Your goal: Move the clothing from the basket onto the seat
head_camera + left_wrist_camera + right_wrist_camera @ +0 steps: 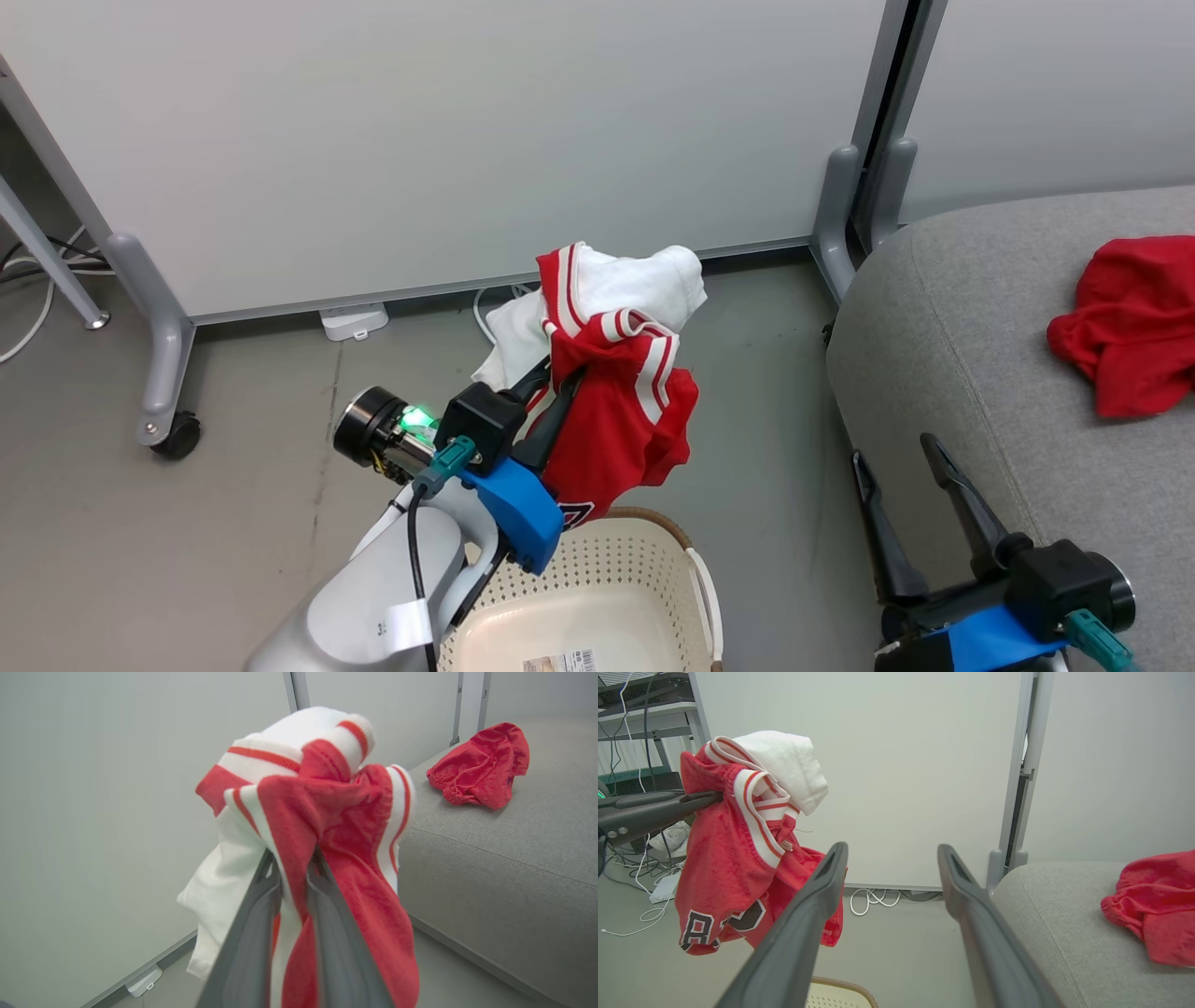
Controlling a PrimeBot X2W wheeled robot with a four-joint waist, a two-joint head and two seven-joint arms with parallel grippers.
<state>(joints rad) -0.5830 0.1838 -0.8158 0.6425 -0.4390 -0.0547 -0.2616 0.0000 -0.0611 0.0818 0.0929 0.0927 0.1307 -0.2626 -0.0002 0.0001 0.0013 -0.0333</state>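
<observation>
The soft red-and-white jersey with striped trim (616,411) hangs above the cream perforated plastic basket (611,565), pinched by the left gripper (553,387). Step in hand: transfer. Next, carry it right over the grey fabric seat (971,317), near the crumpled red garment (1130,317), and release. The right gripper (893,450) is spread, empty.

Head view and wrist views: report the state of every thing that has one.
left gripper: shut on the red-and-white jersey, up in the air.
red-and-white jersey: bunched, hanging clear of the floor.
red garment: crumpled, lying on the seat.
basket: upright on the floor, bottom sticker uncovered.
right gripper: open, holding nothing.
seat: bearing the red garment.
</observation>
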